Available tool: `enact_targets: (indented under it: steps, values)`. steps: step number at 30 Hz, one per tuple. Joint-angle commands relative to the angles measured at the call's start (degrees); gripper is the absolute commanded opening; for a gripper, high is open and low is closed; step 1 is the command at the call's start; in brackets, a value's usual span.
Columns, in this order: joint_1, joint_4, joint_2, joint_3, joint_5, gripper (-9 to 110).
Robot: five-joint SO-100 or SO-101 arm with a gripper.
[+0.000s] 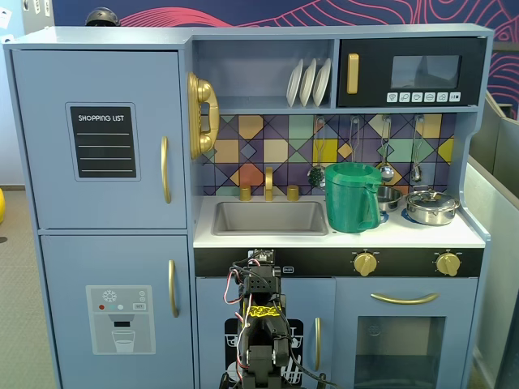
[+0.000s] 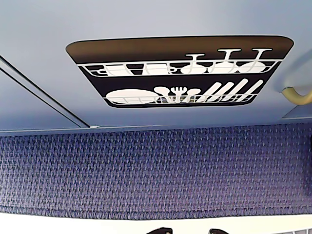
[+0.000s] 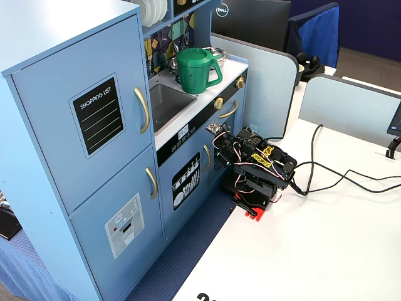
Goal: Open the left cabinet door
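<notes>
Left door point(image 1: 101, 138) shut, arm folded low.
The arm point(image 3: 254, 166) sits on the desk point(image 3: 326, 244) facing the dish-rack door point(image 2: 180, 70); whether its hand is clenched or released can't be told.

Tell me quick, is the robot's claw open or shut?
Black two-finger gripper: cannot be told; it holds nothing visible and is not on the light-blue shopping-list cabinet door.

I see a white table point(image 3: 326, 251) with black wires point(image 3: 326, 179) lying on it. Below it, the floor has a blue mat point(image 3: 182, 263). Gray divider walls point(image 3: 348, 106) stand behind the table. A blue chair point(image 3: 319, 31) sits farther back. The far wall point(image 1: 324, 12) is dark with pink wavy lines.
</notes>
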Motion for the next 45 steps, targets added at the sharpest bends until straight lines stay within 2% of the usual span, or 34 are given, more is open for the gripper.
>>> enact_targets:
  steps: [1, 11, 16, 23, 27, 32, 41, 45]
  values:
    - [1.14, 6.33, 0.00, 4.13, 7.56, 0]
    - [1.14, 6.33, 0.00, 4.13, 6.94, 0]
    - [2.64, 3.34, 0.00, 4.04, -0.53, 0]
    - [3.16, -8.88, -0.09, 3.16, -5.71, 0]
    - [-2.02, -10.81, -0.09, -3.25, -1.14, 0]
    - [-13.10, -12.48, -0.26, -18.72, 3.25, 0]
    - [-21.45, -27.69, -0.53, -30.32, -12.48, 0]
    - [-26.46, -34.98, -4.04, -33.05, -14.59, 0]
